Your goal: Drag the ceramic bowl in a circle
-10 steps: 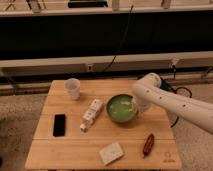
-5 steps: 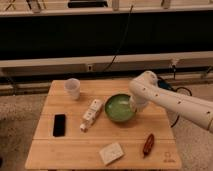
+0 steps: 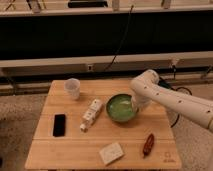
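Gripper [image 3: 134,106] clamped shut, apparently on the right rim of the ceramic bowl [image 3: 119,108], right of centre on the wooden table [image 3: 55,150]: mid-drag, I'd say, and next comes a smooth curving pull.

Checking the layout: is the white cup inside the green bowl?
No, the white cup stands apart, left of the bowl; the claw is at the bowl's right rim.
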Motion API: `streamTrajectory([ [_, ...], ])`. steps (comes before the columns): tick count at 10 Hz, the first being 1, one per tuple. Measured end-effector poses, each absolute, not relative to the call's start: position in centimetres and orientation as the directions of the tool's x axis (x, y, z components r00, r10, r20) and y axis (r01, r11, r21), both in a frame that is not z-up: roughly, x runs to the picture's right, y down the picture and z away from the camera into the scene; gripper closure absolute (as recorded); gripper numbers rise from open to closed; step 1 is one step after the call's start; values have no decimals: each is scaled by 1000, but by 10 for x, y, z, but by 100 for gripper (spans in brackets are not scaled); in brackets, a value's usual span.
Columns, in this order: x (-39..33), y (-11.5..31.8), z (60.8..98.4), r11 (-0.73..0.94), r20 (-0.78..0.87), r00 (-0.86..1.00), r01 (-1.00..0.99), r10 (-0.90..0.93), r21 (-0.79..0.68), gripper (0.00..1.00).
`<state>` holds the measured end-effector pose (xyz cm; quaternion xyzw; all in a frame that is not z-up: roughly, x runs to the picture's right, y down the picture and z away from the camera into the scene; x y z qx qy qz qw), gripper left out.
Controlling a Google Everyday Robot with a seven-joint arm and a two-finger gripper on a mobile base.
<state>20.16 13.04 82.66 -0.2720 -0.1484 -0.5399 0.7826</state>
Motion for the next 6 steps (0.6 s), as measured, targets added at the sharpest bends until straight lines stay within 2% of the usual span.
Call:
streamTrajectory([
  [6, 212, 126, 832, 199, 547, 301, 950, -781, -240, 100],
])
